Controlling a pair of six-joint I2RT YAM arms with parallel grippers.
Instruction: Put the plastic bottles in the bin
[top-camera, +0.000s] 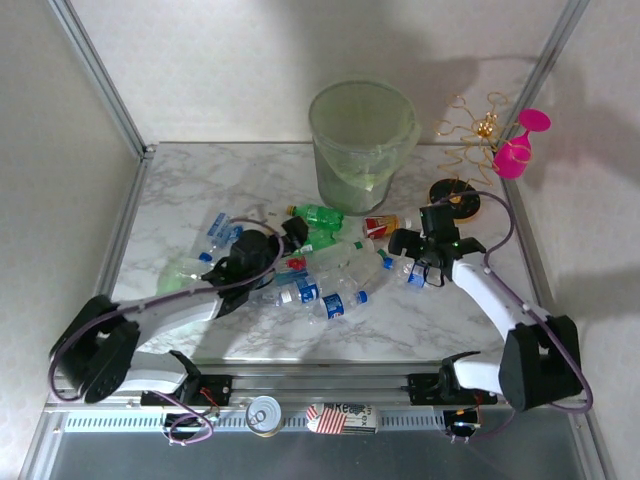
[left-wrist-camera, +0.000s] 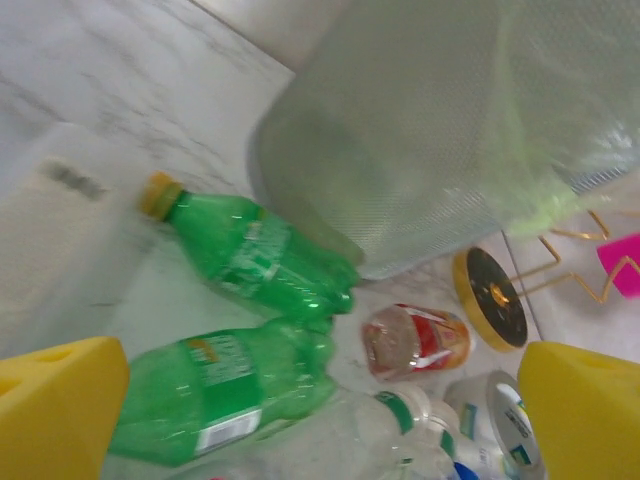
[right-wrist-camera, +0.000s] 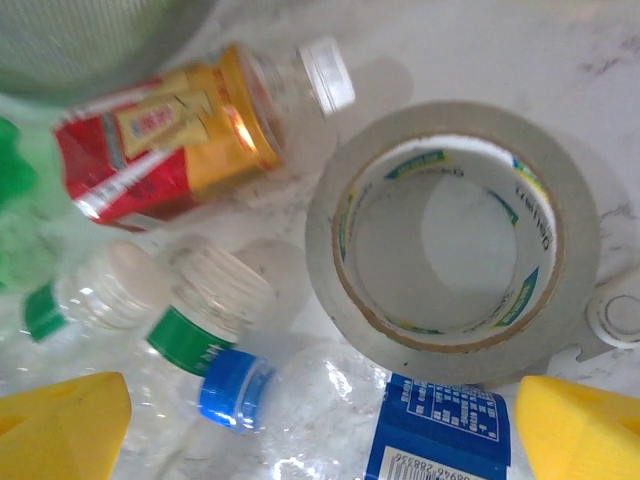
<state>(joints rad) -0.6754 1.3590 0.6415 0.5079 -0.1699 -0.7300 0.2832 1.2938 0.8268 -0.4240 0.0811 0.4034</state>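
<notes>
Plastic bottles (top-camera: 320, 275) lie piled at mid-table in front of the pale green bin (top-camera: 360, 145). My left gripper (top-camera: 292, 234) is open at the pile's left side. Its yellow fingertips (left-wrist-camera: 55, 400) frame two green bottles (left-wrist-camera: 250, 250) (left-wrist-camera: 220, 385), with the red-yellow labelled bottle (left-wrist-camera: 415, 340) and the bin (left-wrist-camera: 450, 130) beyond. My right gripper (top-camera: 402, 243) is open at the pile's right side. Its fingertips (right-wrist-camera: 580, 430) stand wide on either side of a clear bottle with a blue cap (right-wrist-camera: 235, 390) and a blue label. The red-yellow bottle (right-wrist-camera: 170, 140) lies beyond it.
A roll of tape (right-wrist-camera: 450, 240) lies flat beside the blue-capped bottle. A pink goblet (top-camera: 520, 150), a gold wire stand (top-camera: 475, 128) and its dark disc base (top-camera: 455, 195) stand right of the bin. A tin can (top-camera: 265, 415) and a small carton (top-camera: 340, 417) sit at the near rail.
</notes>
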